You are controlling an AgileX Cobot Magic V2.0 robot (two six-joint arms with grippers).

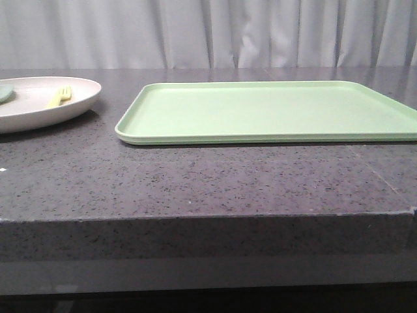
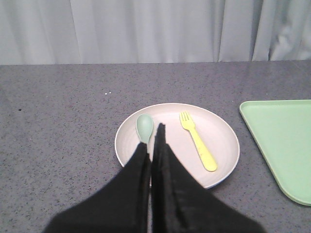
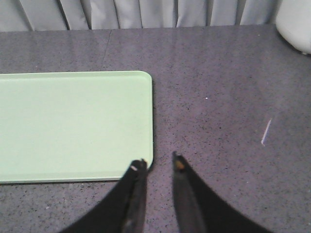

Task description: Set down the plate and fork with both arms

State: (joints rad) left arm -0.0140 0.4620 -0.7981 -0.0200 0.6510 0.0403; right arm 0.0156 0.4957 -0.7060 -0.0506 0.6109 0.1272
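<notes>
The pale pink plate [image 1: 39, 111] sits at the far left of the dark stone counter. The yellow fork [image 1: 60, 96] lies in it. In the left wrist view the fork [image 2: 198, 141] lies on the plate [image 2: 221, 141], with a grey-green spoon [image 2: 144, 127] beside it. My left gripper [image 2: 153, 141] hangs over the plate's near rim with its jaws shut. The spoon's handle is hidden behind one finger. My right gripper [image 3: 158, 162] is open and empty over bare counter by a corner of the green tray [image 3: 73, 126]. Neither gripper shows in the front view.
The flat light green tray [image 1: 273, 111] lies right of the plate, and its corner shows in the left wrist view [image 2: 286, 141]. A white object [image 3: 296, 24] stands at the counter's far corner. Grey curtains hang behind. The counter's front edge runs across the front view.
</notes>
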